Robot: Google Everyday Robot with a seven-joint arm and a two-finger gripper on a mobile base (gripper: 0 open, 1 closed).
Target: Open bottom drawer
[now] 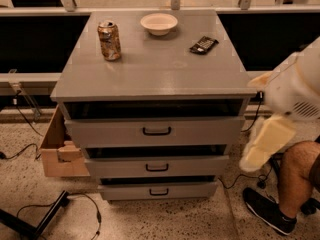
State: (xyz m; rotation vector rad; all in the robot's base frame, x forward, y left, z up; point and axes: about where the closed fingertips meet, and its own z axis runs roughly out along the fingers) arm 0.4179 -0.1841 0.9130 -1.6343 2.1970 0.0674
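The grey cabinet (150,69) has three drawers stacked in front. The bottom drawer (125,190) is the narrowest and lowest front, with a small black bar handle (159,191); a dark gap shows above it and none of its inside is visible. The mid-sized drawer (120,167) and the widest top drawer (110,132) sit above it. My gripper (264,146), at the cream end of the white arm (295,86), hangs to the right of the cabinet a little above the height of its top, apart from every handle.
On the cabinet top stand a soda can (109,40), a white bowl (159,23) and a dark snack packet (203,45). A cardboard box (57,151) sits at the cabinet's left. A person's leg and shoe (280,204) are at the lower right. Cables lie on the floor.
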